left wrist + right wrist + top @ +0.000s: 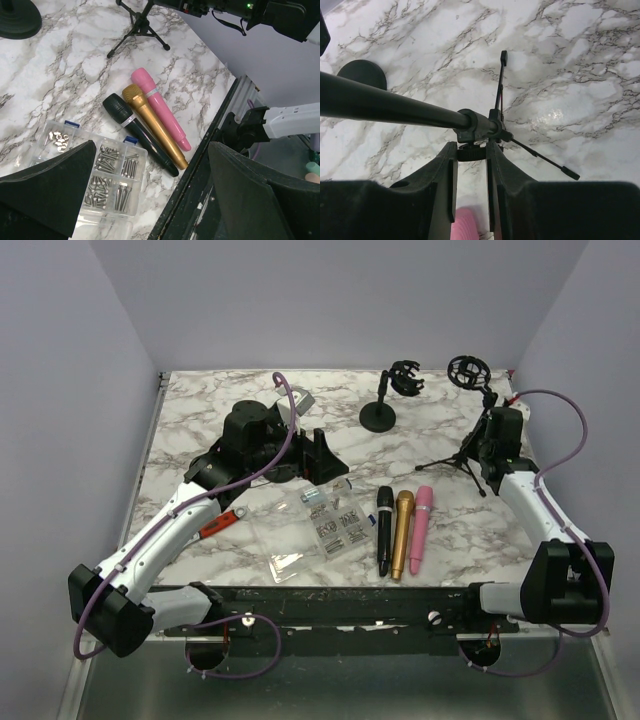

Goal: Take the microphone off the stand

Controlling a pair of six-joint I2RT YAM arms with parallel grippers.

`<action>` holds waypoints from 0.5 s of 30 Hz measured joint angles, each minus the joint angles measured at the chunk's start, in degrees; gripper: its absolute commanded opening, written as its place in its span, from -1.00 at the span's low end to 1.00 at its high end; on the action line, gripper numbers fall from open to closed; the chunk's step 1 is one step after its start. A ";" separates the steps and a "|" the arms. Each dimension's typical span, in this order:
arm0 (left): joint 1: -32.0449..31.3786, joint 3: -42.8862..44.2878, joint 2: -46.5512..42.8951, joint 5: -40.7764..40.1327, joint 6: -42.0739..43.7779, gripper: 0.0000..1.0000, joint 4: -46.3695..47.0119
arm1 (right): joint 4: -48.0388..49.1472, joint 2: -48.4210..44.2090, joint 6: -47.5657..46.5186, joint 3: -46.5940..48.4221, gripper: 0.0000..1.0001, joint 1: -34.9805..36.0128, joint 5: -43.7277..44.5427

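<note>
Rightward, right tool (471,150) pinches tripod stand (472,125) near table (485,532) edge — left tool (151,146) wide.

1. We find three microphones (403,530) lying side by side on the table (200,420), near its front edge.
2. Just left of them lies the screw box (325,525).
3. Behind them, well apart, stands the round-base stand (379,412).
4. Right of that stands the tripod stand (455,461), the right gripper (471,150) clasping its hub from the right side.
</note>
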 measured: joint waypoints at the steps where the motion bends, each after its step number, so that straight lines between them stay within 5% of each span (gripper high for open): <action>1: 0.00 0.00 0.00 0.00 0.00 0.97 -0.02 | 0.35 0.17 -0.33 0.00 -0.47 0.00 -0.52; 12: 0.00 0.00 0.00 0.00 0.02 0.97 -0.02 | 3.04 -4.55 4.92 -3.34 0.94 0.04 -2.36; 15: 0.00 0.00 -0.15 -0.07 0.39 0.97 -0.07 | 4.09 -8.96 8.09 -6.51 1.00 -0.24 -2.56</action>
